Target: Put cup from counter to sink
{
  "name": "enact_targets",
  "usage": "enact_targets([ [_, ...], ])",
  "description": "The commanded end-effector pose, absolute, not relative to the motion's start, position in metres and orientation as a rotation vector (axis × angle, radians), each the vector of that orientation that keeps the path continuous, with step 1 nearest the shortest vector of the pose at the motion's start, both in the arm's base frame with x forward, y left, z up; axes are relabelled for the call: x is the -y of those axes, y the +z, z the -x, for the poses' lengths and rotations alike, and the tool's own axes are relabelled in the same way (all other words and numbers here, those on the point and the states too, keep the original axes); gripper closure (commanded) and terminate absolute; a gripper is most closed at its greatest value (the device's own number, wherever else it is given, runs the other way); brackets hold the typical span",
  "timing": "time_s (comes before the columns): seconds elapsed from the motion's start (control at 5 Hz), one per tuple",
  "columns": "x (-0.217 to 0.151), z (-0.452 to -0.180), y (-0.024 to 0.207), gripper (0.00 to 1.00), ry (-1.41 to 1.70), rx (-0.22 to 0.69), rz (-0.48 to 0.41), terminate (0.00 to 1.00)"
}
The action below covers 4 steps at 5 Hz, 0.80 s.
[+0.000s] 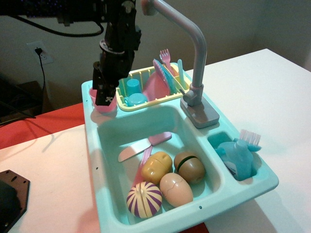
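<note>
white tabletop around the teal unit; upper left, my gripper (106, 95) sits low over the pink cup (103, 105) on the counter (89, 92). i can't tell if it's clenched. sink (109, 135) lies toward lower right.

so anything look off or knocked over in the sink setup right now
Nothing stands out. The pink cup sits upright on the counter corner with the gripper lowered onto it. The toy knife and vegetables lie loose in the sink, and the dishes stand in the yellow rack. No spills or damage show.
</note>
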<state>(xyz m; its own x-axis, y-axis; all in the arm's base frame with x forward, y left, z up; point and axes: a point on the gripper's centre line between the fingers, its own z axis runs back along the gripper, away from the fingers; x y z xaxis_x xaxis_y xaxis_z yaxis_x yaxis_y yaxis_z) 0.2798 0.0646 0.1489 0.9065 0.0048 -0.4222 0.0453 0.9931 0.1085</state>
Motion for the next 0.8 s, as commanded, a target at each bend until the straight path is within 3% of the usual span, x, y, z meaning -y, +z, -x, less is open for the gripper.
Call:
enact_targets([
  [0.0,-0.0526,-0.2734,0.1515,1.0,-0.056,-0.38,-0.141,0.0],
  [0.6,-0.0436,-0.27,0.1527,1.0,-0.067,-0.346,-0.144,0.0],
])
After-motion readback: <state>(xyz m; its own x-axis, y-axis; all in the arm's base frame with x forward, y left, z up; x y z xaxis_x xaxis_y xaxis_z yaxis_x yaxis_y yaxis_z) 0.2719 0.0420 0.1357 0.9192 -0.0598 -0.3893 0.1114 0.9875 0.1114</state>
